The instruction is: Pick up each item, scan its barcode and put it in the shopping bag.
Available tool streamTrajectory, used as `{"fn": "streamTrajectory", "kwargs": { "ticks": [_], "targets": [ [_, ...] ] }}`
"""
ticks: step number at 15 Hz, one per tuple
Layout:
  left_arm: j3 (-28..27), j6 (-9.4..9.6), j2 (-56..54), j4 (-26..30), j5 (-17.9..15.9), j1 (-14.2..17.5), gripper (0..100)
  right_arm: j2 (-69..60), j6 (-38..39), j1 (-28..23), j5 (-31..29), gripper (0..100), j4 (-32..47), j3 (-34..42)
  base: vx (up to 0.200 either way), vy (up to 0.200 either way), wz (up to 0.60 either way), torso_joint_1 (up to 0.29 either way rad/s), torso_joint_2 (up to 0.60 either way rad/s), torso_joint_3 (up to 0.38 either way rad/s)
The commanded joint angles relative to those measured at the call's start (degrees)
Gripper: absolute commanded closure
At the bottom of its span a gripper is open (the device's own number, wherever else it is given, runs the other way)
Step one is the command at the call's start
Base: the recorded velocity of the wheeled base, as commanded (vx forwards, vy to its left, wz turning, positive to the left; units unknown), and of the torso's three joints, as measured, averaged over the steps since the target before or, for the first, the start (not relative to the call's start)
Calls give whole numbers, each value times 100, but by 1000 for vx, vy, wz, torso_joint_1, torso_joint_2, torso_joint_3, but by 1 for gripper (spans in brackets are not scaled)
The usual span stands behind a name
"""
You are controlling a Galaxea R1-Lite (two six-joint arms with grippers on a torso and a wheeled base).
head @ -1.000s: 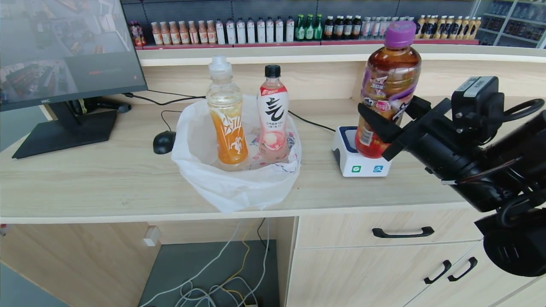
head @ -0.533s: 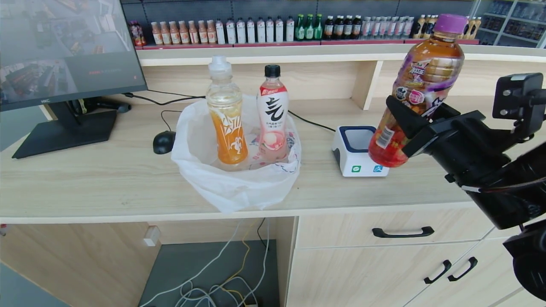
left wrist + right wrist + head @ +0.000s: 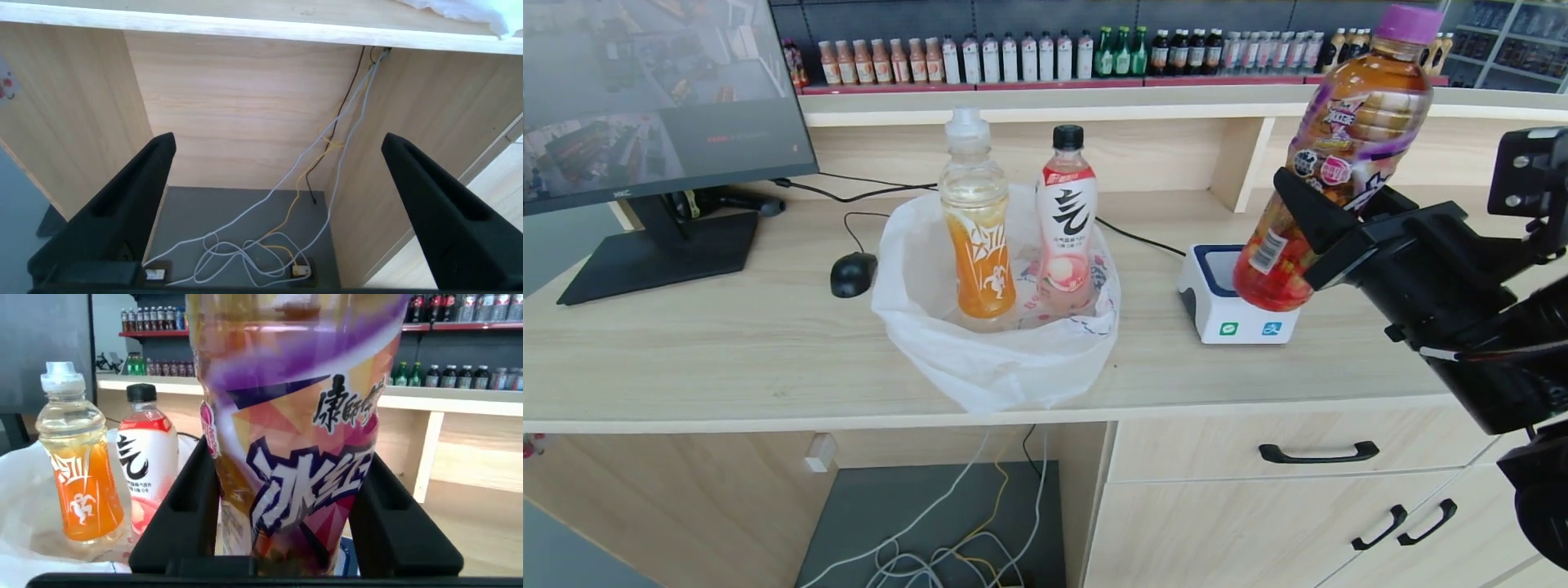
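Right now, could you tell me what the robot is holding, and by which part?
The right gripper holds the purple-capped bottle around its middle; the left gripper holds nothing.

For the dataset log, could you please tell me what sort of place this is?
Probably a shop checkout: rows of drinks line the shelf behind the counter, a scanner and a monitor stand on it, and a shopping bag sits between them.
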Motion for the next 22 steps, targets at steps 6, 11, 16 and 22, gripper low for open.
{"fn": "streamTrajectory", "kwargs": {
  "ticks": [6,11,16,22],
  "targets": [
    [0,0,-2,-2,0,0,0,110,-1,7,9,100,-19,-55,0,200,0,2,6,2],
    [0,9,-2,-2,0,0,0,260,-19,183,17,100,-19,-73,0,40,0,0,0,0],
    [0,9,-2,-2,0,0,0,567,-28,640,17,100,-19,-240,0,0,0,0,0,0],
    [0,9,-2,-2,0,0,0,1156,-28,728,9,100,-19,-644,0,0,0,0,0,0]
  ]
}}
